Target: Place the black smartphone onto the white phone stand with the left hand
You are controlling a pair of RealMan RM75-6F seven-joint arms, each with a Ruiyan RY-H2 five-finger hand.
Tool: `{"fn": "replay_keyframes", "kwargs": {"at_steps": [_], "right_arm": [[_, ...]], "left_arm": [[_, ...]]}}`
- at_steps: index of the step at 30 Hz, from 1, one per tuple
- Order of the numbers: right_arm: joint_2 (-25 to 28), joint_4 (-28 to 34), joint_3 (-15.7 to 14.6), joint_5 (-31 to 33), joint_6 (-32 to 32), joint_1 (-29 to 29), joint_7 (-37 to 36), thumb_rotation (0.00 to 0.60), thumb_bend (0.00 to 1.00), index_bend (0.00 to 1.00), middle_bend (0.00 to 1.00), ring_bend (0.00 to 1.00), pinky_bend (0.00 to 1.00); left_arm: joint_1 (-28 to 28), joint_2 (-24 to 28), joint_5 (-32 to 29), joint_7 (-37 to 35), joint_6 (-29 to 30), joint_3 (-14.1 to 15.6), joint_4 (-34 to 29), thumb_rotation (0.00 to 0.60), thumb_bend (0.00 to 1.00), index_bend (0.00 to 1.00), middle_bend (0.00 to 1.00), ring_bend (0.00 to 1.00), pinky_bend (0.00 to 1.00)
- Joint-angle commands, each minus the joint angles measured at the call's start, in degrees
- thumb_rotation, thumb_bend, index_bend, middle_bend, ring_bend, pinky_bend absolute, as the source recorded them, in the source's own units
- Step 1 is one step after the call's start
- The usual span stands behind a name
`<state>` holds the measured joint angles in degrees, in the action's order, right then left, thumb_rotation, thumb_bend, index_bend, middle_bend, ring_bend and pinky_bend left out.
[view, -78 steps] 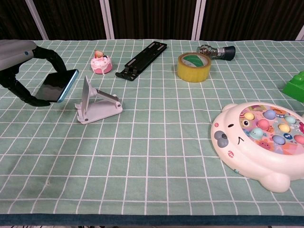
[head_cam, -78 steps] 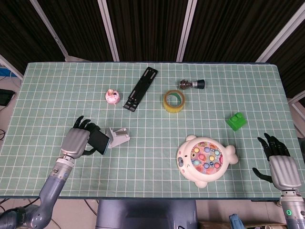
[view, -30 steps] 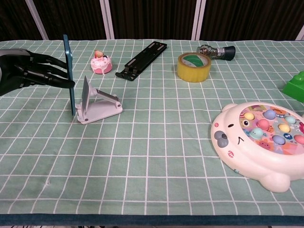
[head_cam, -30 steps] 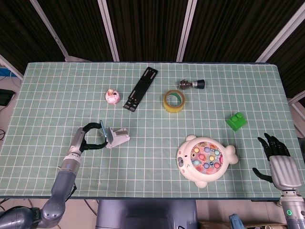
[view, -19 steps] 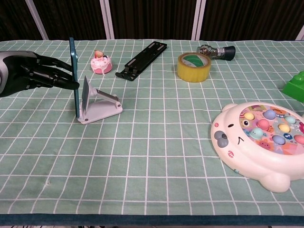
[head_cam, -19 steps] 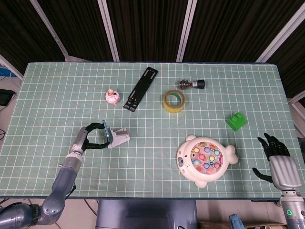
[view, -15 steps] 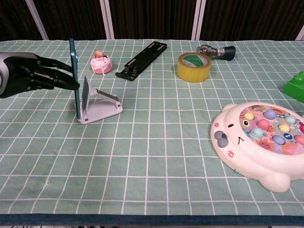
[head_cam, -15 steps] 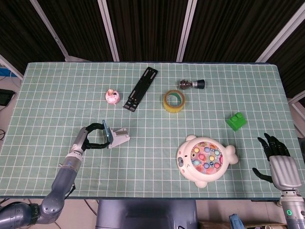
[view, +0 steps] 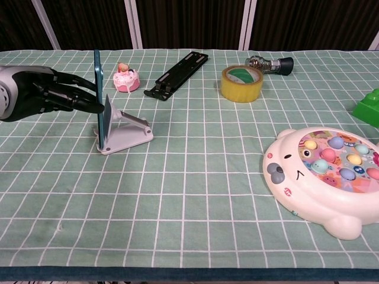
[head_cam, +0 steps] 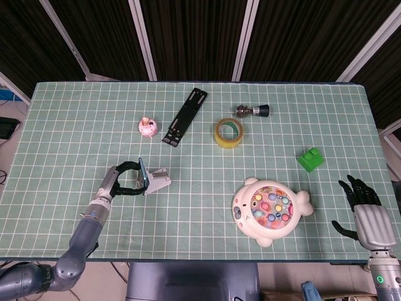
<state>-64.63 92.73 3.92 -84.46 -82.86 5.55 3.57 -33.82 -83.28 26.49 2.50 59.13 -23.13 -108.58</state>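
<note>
A: What is the left hand [view: 35, 97] doing?

B: It grips the black smartphone [view: 98, 97] on edge between its fingertips. A second ago the phone stood just left of the white phone stand [view: 122, 131]; now its lower edge sits at the stand's front lip, back close against the backrest.

A: So it's nearly placed?

B: I'd judge so. It needs to lean back onto the rest before the fingers let go.

A: And the right hand [head_cam: 365, 209]?

B: Empty, fingers spread, idle at the table's [head_cam: 75, 113] near right corner.
</note>
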Motion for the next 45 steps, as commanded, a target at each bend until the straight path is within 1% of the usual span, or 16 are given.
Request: {"fn": "replay_keyframes", "kwargs": {"at_steps": [1, 7, 21, 36, 40, 45], "right_arm": [[0.00, -0.01, 0.01, -0.01, 0.00, 0.01, 0.01, 0.600, 0.28, 0.13, 0.00, 0.00, 0.13], [0.01, -0.01, 0.00, 0.00, 0.01, 0.02, 0.00, 0.600, 0.28, 0.13, 0.00, 0.00, 0.13], [0.00, 0.02, 0.02, 0.05, 0.03, 0.02, 0.03, 0.600, 0.28, 0.13, 0.00, 0.00, 0.13], [0.04, 0.11, 0.02, 0.08, 0.05, 0.02, 0.06, 0.600, 0.28, 0.13, 0.00, 0.00, 0.13], [0.00, 0.03, 0.02, 0.07, 0.04, 0.02, 0.01, 0.600, 0.28, 0.13, 0.00, 0.00, 0.13], [0.08, 0.14, 0.01, 0.03, -0.01, 0.00, 0.02, 0.600, 0.28, 0.13, 0.00, 0.00, 0.13]], "left_arm": [[-0.16, -0.19, 0.54, -0.11, 0.36, 0.31, 0.31, 0.600, 0.33, 0.56, 0.60, 0.12, 0.02], [-0.28, -0.34, 1.49, -0.60, 1.05, 0.69, 0.91, 0.600, 0.33, 0.56, 0.60, 0.12, 0.01], [-0.99, -0.60, 1.77, -1.19, 0.41, 1.45, 2.56, 0.600, 0.33, 0.56, 0.60, 0.12, 0.01], [-1.38, -0.12, 2.05, -2.01, -0.78, 2.17, 2.78, 0.600, 0.33, 0.55, 0.59, 0.12, 0.02], [-1.37, 0.02, 1.95, -2.12, -0.92, 2.45, 3.13, 0.600, 0.33, 0.51, 0.55, 0.12, 0.01], [-1.55, 0.20, 1.74, -2.03, -0.86, 2.59, 3.09, 0.600, 0.30, 0.42, 0.45, 0.09, 0.01]]}}
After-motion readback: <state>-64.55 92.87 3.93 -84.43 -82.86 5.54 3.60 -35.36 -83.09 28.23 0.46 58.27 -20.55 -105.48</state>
